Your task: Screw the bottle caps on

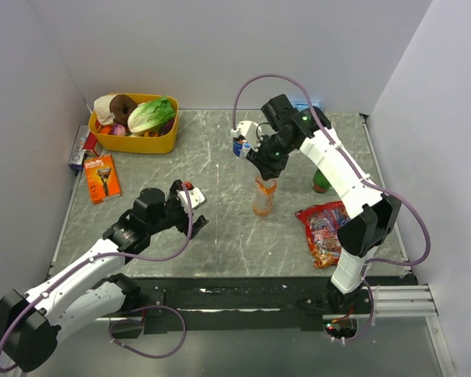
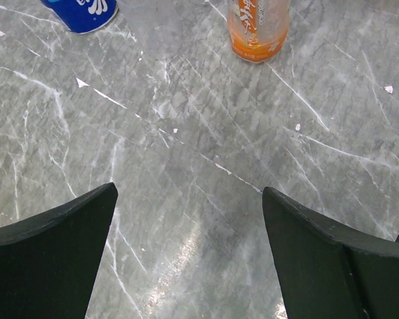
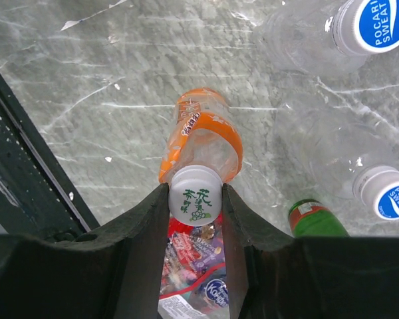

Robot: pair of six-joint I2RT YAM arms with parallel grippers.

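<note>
While your right hand (image 3: 195,191) is clamped on the white cap (image 3: 195,201) atop the orange-labelled bottle (image 3: 203,136), which stands upright near the middle of the table (image 1: 220,236), your left hand (image 2: 189,219) hangs nearer the front edge, fingers spread wide and holding nothing. Two clear bottles (image 3: 306,40) near the orange one already wear blue-and-white caps (image 3: 374,23)
</note>
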